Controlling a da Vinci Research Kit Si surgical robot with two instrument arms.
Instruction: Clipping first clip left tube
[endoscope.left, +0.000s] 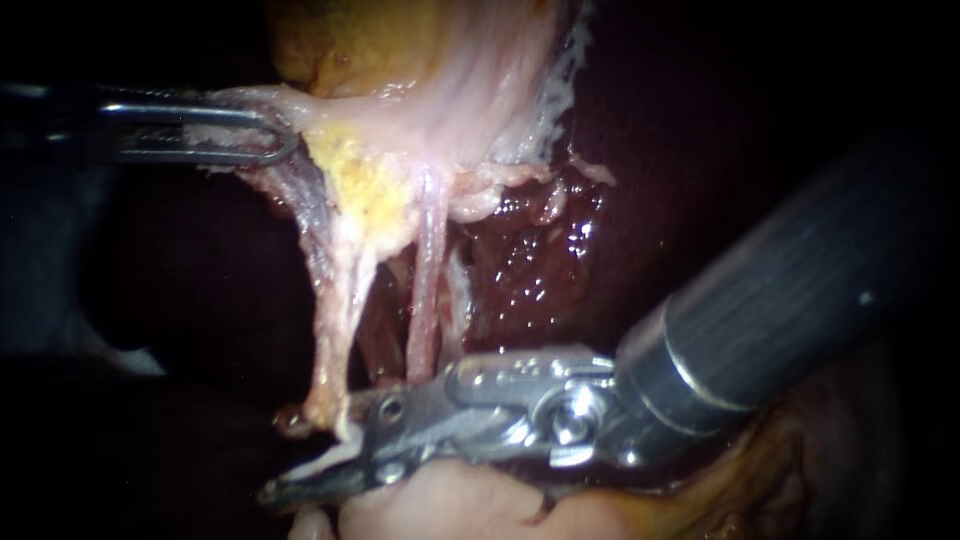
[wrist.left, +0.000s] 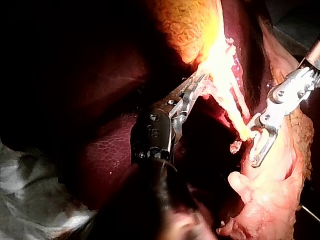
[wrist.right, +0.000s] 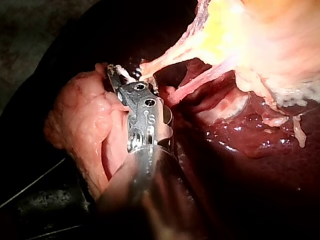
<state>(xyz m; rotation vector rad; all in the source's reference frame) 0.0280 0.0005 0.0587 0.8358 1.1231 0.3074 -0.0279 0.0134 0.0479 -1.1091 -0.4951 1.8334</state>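
Right pincer (endoscope.left: 312, 457) (wrist.left: 254, 145) (wrist.right: 122, 75): spread, with a clear gap between upper and lower jaw. The lower end of the left tube (endoscope.left: 335, 300) hangs into that gap, with a white sliver (endoscope.left: 335, 459) too small to identify beside it. Whether both jaws touch the tube cannot be told.

Right instrument (endoscope.left: 790, 290): bright metal wrist and a wide dark shaft, entering from the right and covering part of the liver (endoscope.left: 540, 260) behind it.

Left pincer (endoscope.left: 280, 135) (wrist.left: 196, 85): pressed together, pinching a tissue flap (endoscope.left: 235, 130) at the lower margin of the gallbladder (endoscope.left: 340, 40). The flap is stretched taut between pincer and gallbladder.

Left tube: a pale strand running from the yellow fat (endoscope.left: 360, 175) under the gallbladder down to the right pincer, with thin membrane on its outer side.

Right tube (endoscope.left: 425, 290): a pinker strand just beside the left tube and apart from it, its lower end passing behind the upper jaw of the right pincer.

Liver: dark red, wet and glistening behind both tubes.

Fatty lobe (endoscope.left: 440, 500) (wrist.right: 85, 120): pale pink and lumpy, directly under the right pincer and wrist and touching them.

Grey cloth (wrist.left: 25, 200): crumpled beside the liver, well apart from both pincers; seen most clearly in the left wrist view.
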